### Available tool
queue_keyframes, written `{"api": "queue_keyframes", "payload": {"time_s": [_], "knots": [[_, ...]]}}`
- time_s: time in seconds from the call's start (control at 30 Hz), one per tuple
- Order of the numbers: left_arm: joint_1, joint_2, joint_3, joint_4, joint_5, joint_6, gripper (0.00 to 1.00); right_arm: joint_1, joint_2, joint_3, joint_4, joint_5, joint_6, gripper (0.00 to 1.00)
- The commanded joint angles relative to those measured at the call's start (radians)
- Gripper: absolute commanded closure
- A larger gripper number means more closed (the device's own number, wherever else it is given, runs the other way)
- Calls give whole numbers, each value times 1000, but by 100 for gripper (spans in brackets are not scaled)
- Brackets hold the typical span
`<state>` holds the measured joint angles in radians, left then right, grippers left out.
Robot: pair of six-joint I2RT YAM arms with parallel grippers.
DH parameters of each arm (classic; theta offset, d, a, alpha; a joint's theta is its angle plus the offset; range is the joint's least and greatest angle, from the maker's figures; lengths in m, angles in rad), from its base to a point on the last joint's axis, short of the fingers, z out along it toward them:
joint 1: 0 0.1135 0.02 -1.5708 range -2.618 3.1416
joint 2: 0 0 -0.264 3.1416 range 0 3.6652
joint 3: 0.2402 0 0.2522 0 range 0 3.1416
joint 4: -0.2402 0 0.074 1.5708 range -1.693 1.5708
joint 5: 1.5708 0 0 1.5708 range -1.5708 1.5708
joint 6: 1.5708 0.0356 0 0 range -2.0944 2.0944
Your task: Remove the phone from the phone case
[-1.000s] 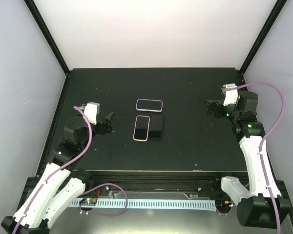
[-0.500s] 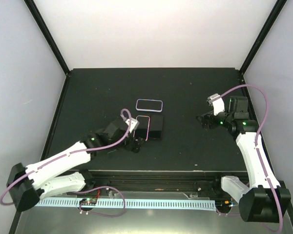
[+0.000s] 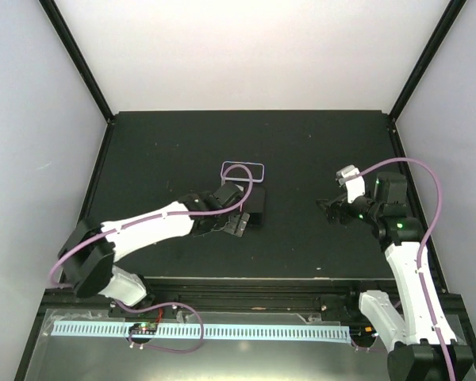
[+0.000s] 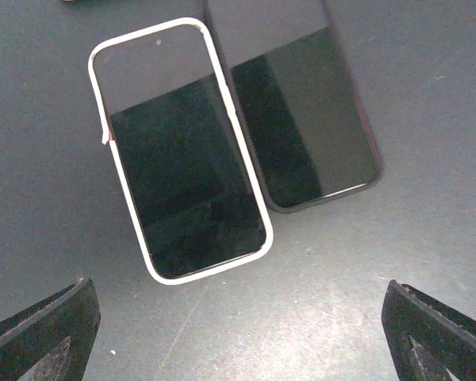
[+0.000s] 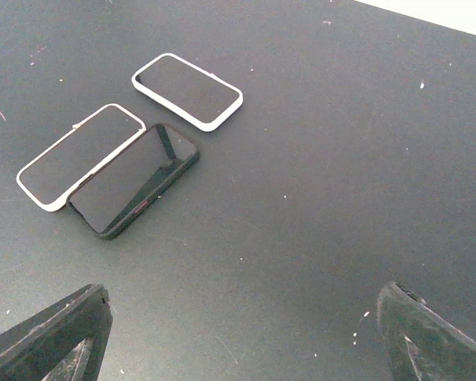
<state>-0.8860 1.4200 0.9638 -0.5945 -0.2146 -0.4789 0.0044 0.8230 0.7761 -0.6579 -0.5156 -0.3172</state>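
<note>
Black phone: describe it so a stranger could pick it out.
Near the middle of the table, two phones lie side by side. The black phone is the rimless one; the cased phone beside it and the third item both have white rims.

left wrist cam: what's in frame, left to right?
End effector finger at lower left → phone in white-rimmed case → black phone → end effector finger at lower right. The two phones lie side by side, long edges together.
</note>
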Motion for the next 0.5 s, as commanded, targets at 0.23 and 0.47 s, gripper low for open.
{"api": "queue_keyframes", "payload": {"time_s": [0.23, 0.47], "knots": [[-4, 253, 117, -44, -43, -6, 1, 6, 11, -7, 22, -15, -48, 9], [21, 347, 155, -42, -60, -7, 1, 6, 3, -11, 15, -29, -59, 9]]}}
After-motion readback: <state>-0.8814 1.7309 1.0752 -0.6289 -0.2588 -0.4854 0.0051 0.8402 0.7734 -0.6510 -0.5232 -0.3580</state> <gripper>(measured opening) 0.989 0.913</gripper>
